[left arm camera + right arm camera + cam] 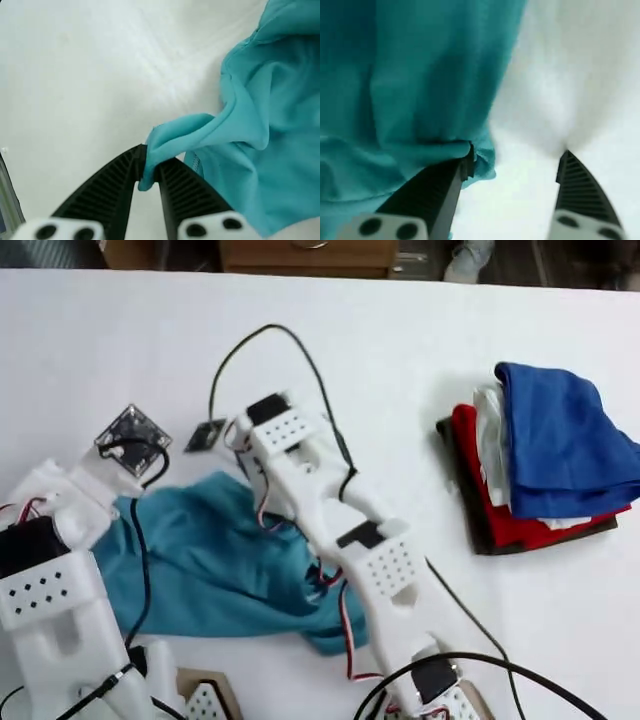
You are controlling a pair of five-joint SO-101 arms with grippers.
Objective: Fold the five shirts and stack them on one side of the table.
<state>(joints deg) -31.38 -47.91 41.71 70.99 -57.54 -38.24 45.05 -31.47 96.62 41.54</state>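
A teal shirt point(215, 560) lies crumpled on the white table point(400, 360) between my two arms. In the left wrist view my left gripper point(149, 161) is shut on a corner of the teal shirt point(260, 125), and the cloth trails away from the fingers. My right gripper point(516, 160) stands open low over the table, with one fingertip point(466, 162) touching the edge of the teal shirt point(410, 85). A stack of folded shirts sits at the right side, with a blue one point(565, 440) on top of white, red point(510, 520) and dark ones.
The left arm point(50, 580) stands at the near left and the right arm point(330, 510) crosses the middle, its black cable point(300, 350) looping over the table. A strip of floor and furniture point(310, 255) shows beyond the far edge.
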